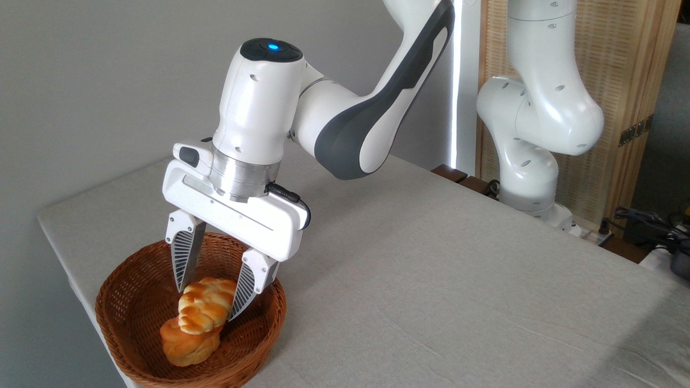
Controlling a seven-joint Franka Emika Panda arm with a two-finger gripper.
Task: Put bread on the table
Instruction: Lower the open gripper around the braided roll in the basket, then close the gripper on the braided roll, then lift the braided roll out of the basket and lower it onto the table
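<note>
Camera view shows my gripper straddling the bread with spread fingers not yet clenched, so I can lift it off the bun in the basket at the table's near-left corner.

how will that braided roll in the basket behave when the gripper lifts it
The braided roll looks puffy, so probably light and squashable between the fingers. Its glazed ridges might slip. It lies on the darker bun, so it may tilt or nudge that bun as it rises.
</note>
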